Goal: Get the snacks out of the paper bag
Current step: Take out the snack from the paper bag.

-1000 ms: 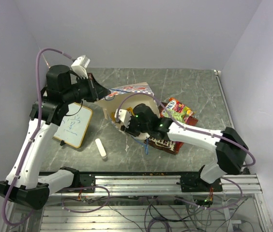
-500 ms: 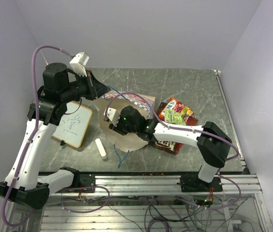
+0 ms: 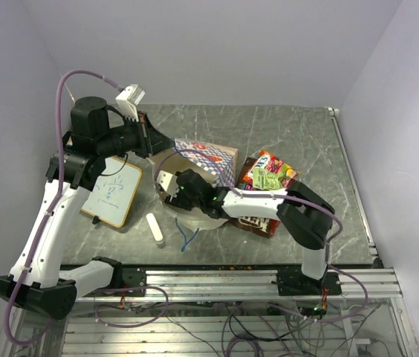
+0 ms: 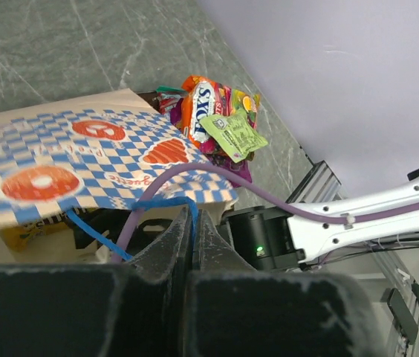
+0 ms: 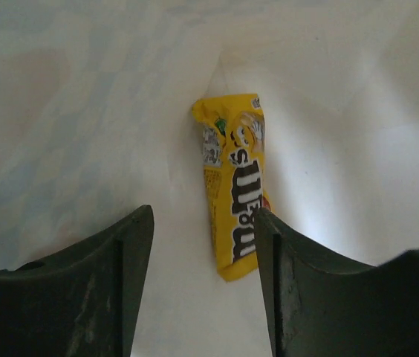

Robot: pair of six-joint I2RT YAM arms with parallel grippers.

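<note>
Hovering inside the paper bag [image 4: 68,149], my right gripper [image 5: 202,214] stood open over the yellow packet [image 5: 235,186] lying there. My left gripper [image 4: 193,223] was clamped on the bag's handle. Next I needed to descend and pinch.

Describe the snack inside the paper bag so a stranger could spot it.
Find the blue-and-white chequered paper bag in the middle of the table, left of the snack pile. Inside, on its pale paper, lies a slim yellow packet with brown lettering. Unlike the piled packets, it is the only one seen in there.
</note>
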